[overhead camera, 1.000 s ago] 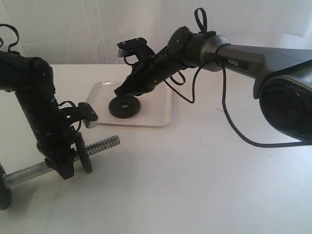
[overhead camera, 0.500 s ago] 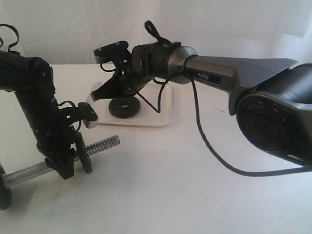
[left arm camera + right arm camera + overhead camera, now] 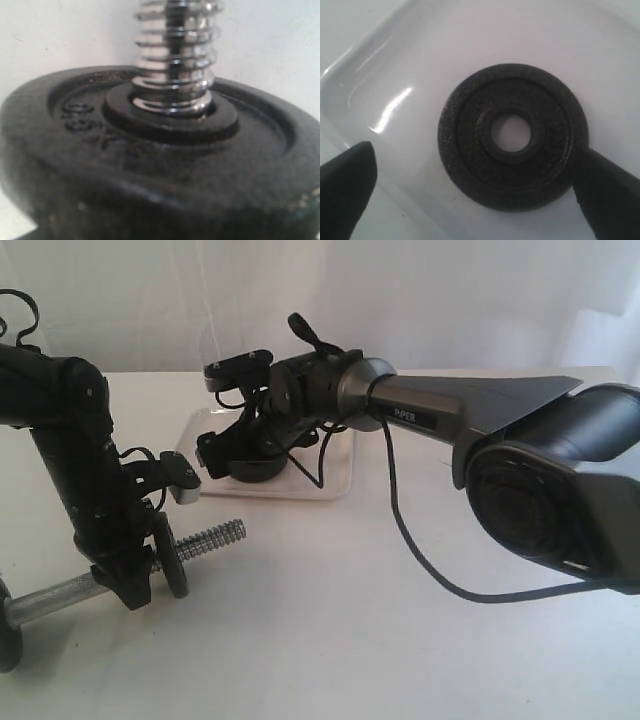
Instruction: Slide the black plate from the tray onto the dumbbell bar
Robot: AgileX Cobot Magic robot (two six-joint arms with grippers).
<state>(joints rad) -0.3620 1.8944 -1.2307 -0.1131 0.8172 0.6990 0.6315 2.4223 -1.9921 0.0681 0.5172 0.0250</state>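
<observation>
Two-handed: straddling small matte-black round plate on shallow cream-white tray with right fingers spread, pre-pinch; clamping chrome threaded dumbbell bar in left fingers, steadying it.

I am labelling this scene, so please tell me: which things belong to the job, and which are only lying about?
Belong to the job: black plate; tray; dumbbell bar; right gripper, open above the plate; left gripper, holding the bar.
Only lying about: hanging cable; white table.
</observation>
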